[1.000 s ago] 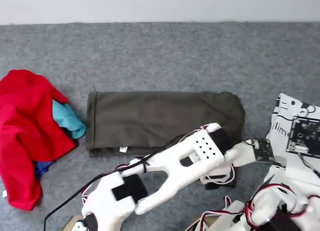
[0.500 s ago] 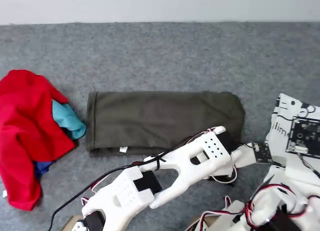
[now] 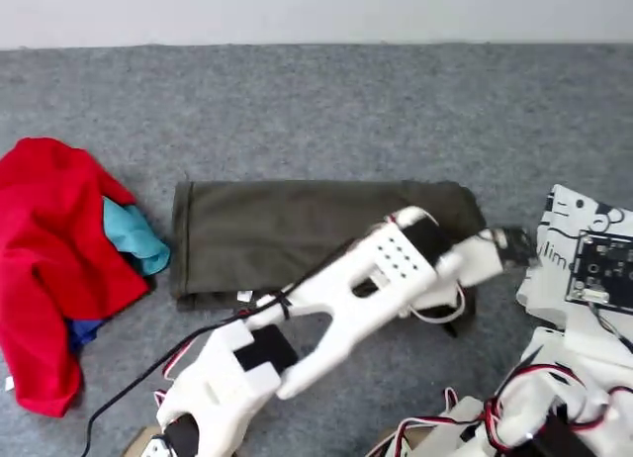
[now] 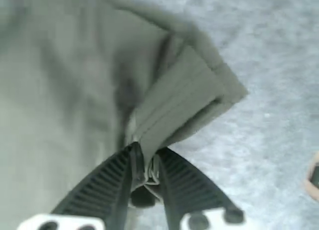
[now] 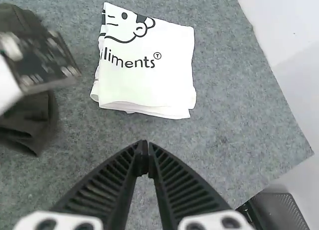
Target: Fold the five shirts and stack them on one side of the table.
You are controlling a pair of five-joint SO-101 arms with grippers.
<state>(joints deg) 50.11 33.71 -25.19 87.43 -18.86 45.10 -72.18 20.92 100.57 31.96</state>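
Left end effector (image 4: 145,155) clamped on olive shirt (image 4: 75,80), 4 o'clock corner. Right end effector (image 5: 147,150) together, empty. Black-printed white shirt (image 5: 149,85) at desk's 3 o'clock.

The olive shirt (image 3: 297,234) lies mid-table, folded into a long flat band, its near right corner bunched and pinched up. A white printed shirt (image 5: 147,75) sits neatly folded toward the right side. Over on the left, a crumpled red shirt (image 3: 49,249) is heaped over a turquoise shirt (image 3: 134,237) and a dark blue shirt (image 3: 84,330).
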